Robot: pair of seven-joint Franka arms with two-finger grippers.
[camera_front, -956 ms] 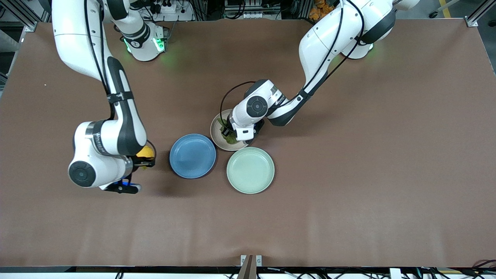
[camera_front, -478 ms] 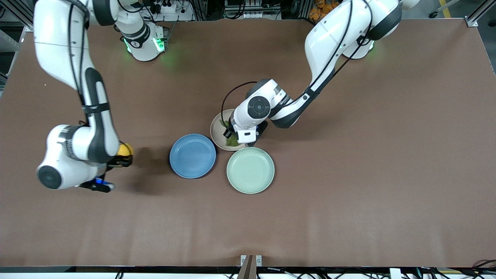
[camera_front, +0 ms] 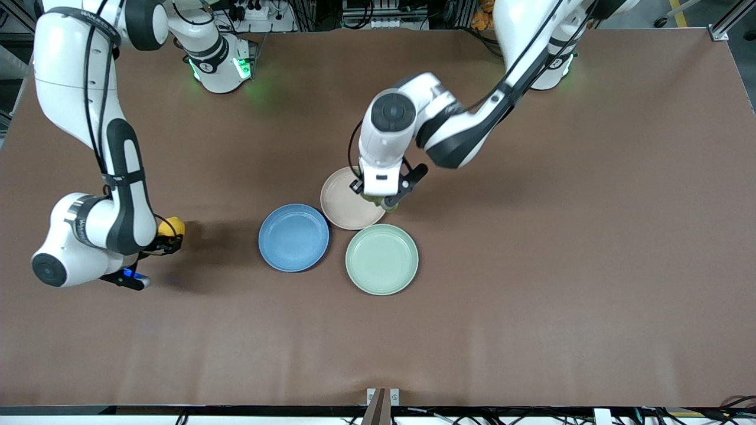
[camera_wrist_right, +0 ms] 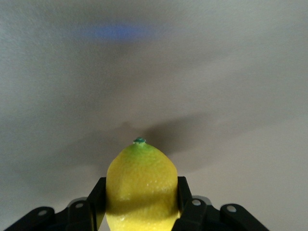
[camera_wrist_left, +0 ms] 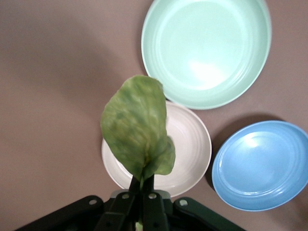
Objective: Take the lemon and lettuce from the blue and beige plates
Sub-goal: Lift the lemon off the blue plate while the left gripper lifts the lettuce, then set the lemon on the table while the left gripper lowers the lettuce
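My left gripper (camera_front: 385, 199) is shut on a green lettuce leaf (camera_wrist_left: 137, 130) and holds it above the edge of the bare beige plate (camera_front: 345, 206). The leaf hangs over that plate (camera_wrist_left: 190, 159) in the left wrist view. My right gripper (camera_front: 167, 236) is shut on a yellow lemon (camera_front: 172, 226) and holds it above bare table toward the right arm's end, away from the bare blue plate (camera_front: 293, 237). The lemon (camera_wrist_right: 141, 187) fills the space between the fingers in the right wrist view.
A pale green plate (camera_front: 381, 259) lies next to the beige and blue plates, nearer the front camera; it also shows in the left wrist view (camera_wrist_left: 207, 50). The brown table (camera_front: 561, 236) spreads wide around the plates.
My left gripper has risen off the beige plate with the lettuce, leaving the plate bare. My right gripper has carried the lemon farther from the blue plate toward the right arm's end.
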